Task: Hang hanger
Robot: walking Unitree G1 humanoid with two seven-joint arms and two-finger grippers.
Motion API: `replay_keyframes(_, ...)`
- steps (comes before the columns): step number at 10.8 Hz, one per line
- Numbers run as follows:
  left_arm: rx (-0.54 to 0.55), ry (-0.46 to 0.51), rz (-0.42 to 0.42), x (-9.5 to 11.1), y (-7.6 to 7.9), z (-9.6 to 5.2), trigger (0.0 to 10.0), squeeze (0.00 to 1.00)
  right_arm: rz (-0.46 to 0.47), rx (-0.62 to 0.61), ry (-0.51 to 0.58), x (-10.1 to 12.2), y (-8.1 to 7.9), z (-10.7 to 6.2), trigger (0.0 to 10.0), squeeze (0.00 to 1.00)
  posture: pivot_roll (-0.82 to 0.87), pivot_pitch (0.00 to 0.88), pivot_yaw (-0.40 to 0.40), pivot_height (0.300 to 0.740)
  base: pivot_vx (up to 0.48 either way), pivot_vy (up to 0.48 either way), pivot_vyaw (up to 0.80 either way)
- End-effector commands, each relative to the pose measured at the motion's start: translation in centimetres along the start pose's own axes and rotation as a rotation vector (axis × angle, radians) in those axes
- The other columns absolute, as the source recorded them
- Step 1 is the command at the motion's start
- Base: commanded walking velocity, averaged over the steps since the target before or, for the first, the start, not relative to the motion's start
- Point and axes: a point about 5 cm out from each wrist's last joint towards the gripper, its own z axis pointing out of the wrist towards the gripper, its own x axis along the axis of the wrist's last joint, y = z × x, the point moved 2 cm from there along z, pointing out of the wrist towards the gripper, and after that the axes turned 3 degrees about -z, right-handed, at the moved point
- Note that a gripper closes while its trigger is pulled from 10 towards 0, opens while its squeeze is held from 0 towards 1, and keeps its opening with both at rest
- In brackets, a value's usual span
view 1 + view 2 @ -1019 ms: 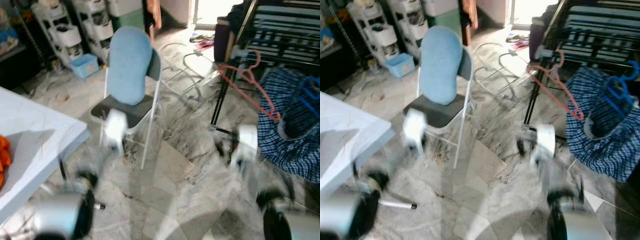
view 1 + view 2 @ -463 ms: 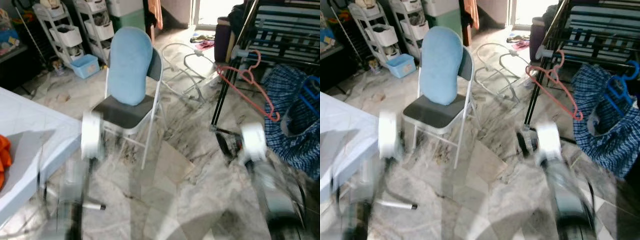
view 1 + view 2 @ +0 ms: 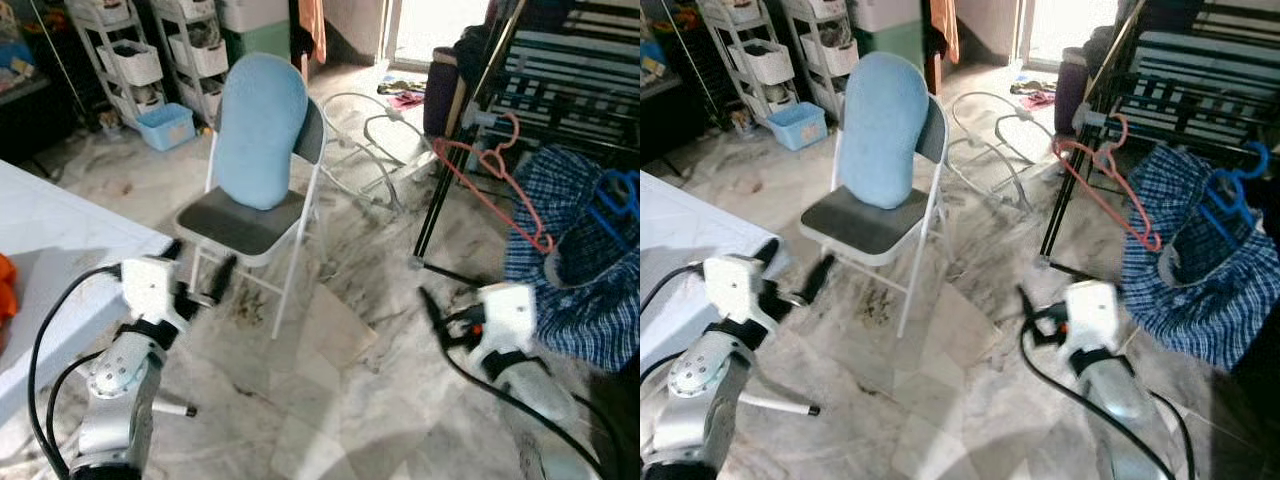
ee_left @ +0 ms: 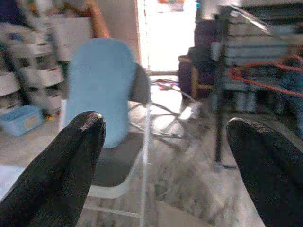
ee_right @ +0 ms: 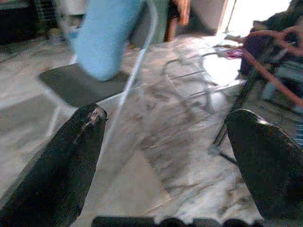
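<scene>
Hanging on the rack (image 3: 560,70), orange hanger (image 3: 500,170); both tools (image 3: 197,278) (image 3: 432,312) seemingly wide, empty.

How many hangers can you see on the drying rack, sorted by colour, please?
Orange hanger: 1, hooked on the drying rack, bare.
Blue hanger: 1, carrying the blue checked shirt.
Total: 2
</scene>
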Motion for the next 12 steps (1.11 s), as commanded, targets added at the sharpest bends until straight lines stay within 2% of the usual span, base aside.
replay_keyframes(1, 0.027, -0.099, 0.031, -1.5, 0.1, -0.5, 10.0, 0.0, -0.047, 0.038, 0.022, 1.0, 0.1, -0.1, 10.0, 0.0, -0.05, 0.0, 0.029, 0.74, 0.0, 0.0, 0.0)
replay_keyframes(2, 0.049, -0.17, 0.038, -2.9, 0.9, -1.2, 10.0, 0.0, -0.04, -0.004, 0.005, 0.6, 0.7, -0.5, 10.0, 0.0, -0.06, 0.0, 0.033, 0.74, 0.0, 0.0, 0.0)
replay_keyframes(3, 0.096, -0.199, -0.016, -3.9, 1.3, -1.4, 10.0, 0.0, -0.022, -0.054, 0.021, 1.3, 0.7, -0.4, 10.0, 0.0, -0.06, 0.0, 0.025, 0.74, 0.0, 0.0, 0.0)
replay_keyframes(4, 0.133, -0.219, -0.014, -4.7, 1.4, -1.9, 10.0, 0.0, -0.036, -0.091, 0.02, 1.6, 0.3, -0.2, 10.0, 0.0, -0.06, 0.0, 0.015, 0.74, 0.0, 0.0, 0.0)
replay_keyframes(5, 0.161, -0.219, -0.054, -4.4, 2.5, -2.7, 10.0, 0.0, -0.043, -0.158, 0.067, 2.3, -0.2, 0.8, 10.0, 0.0, -0.01, 0.0, -0.019, 0.74, 0.0, 0.0, 0.0)
replay_keyframes(6, 0.157, -0.201, -0.062, -4.4, 3.1, -3.2, 10.0, 0.0, 0.082, -0.127, 0.052, 1.9, -1.0, 1.5, 10.0, 0.0, 0.01, 0.009, -0.037, 0.74, 0.0, 0.0, 0.0)
replay_keyframes(7, 0.226, -0.192, -0.031, -3.8, 2.0, -3.6, 10.0, 0.0, 0.075, -0.094, 0.032, 1.7, -1.7, 2.1, 10.0, 0.0, 0.07, 0.003, -0.075, 0.74, 0.0, 0.0, 0.0)
replay_keyframes(8, 0.2, -0.171, 0.022, -2.1, 1.5, -4.2, 10.0, 0.0, 0.043, 0.006, 0.015, 1.1, -2.6, 2.6, 10.0, 0.0, 0.13, 0.004, -0.083, 0.74, 0.0, 0.0, 0.0)
replay_keyframes(9, 0.257, -0.202, 0.051, -1.9, 0.5, -5.7, 10.0, 0.0, 0.048, -0.003, 0.003, 0.8, -3.0, 3.1, 10.0, 0.0, 0.13, 0.0, -0.085, 0.74, 0.0, 0.0, 0.0)
replay_keyframes(10, 0.259, -0.196, 0.045, -2.1, 1.5, -6.1, 10.0, 0.0, 0.061, 0.007, 0.022, 1.3, -3.3, 3.2, 10.0, 0.0, 0.14, 0.0, -0.073, 0.74, 0.0, 0.0, 0.0)
replay_keyframes(11, 0.317, -0.238, -0.007, -3.6, 1.7, -5.8, 10.0, 0.0, 0.039, 0.007, 0.024, 0.9, -3.3, 3.1, 10.0, 0.0, 0.13, 0.0, -0.049, 0.74, 0.0, 0.0, 0.0)
replay_keyframes(12, 0.366, -0.238, -0.023, -3.8, 1.4, -5.4, 10.0, 0.0, 0.063, -0.035, 0.024, 0.9, -2.4, 3.3, 10.0, 0.0, 0.14, 0.005, -0.069, 0.74, 0.0, 0.0, 0.0)
